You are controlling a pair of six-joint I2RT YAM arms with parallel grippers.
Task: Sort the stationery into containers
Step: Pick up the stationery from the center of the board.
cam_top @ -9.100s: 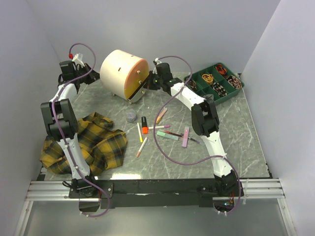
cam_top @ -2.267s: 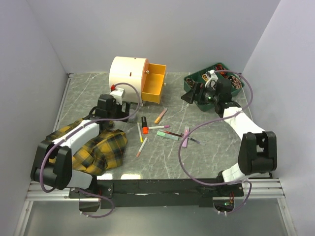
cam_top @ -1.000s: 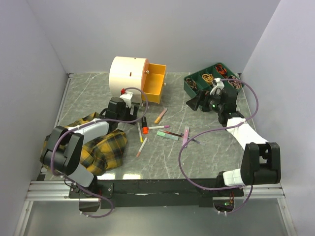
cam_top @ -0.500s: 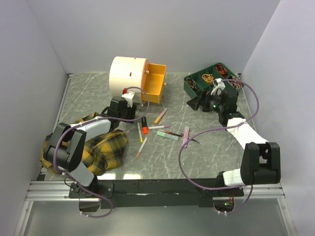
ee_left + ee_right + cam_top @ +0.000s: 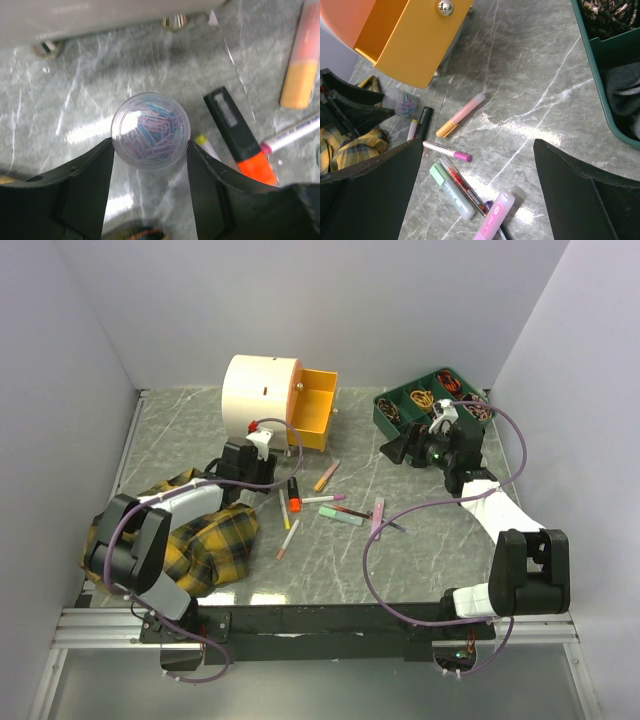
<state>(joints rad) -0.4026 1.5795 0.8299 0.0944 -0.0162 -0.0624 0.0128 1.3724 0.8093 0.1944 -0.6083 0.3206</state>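
As one looks over the grey marble table point(image 5: 440, 550), the biggest thing on it is the plaid cloth point(image 5: 210, 540), crumpled at the left front under the left arm. At the back stands the cream chest point(image 5: 260, 390); its yellow drawer point(image 5: 312, 412) is pulled out toward the right. At the right back sits the green tray point(image 5: 383, 410), its compartments holding coiled cords, some bright orange and yellow.

The right tool point(image 5: 477, 144) hangs over the table just beside this tray, jaws very wide, holding nothing. The left tool point(image 5: 150, 150) is low in front of the chest, and its two fingers point(image 5: 85, 185) press on both sides of the pot point(image 5: 150, 131), a clear round one full of coloured paper clips. Whether the pot rests on the table or is just off it, I cannot tell.

Just right of the pot lies an orange marker point(image 5: 240, 137) with a black cap, then a white pen point(image 5: 292, 132) with a pink tip and a peach marker point(image 5: 300, 65). Nearer the middle of the table lie a green marker point(image 5: 451, 192), a red pen point(image 5: 462, 187) and a pink marker point(image 5: 495, 215), close together.
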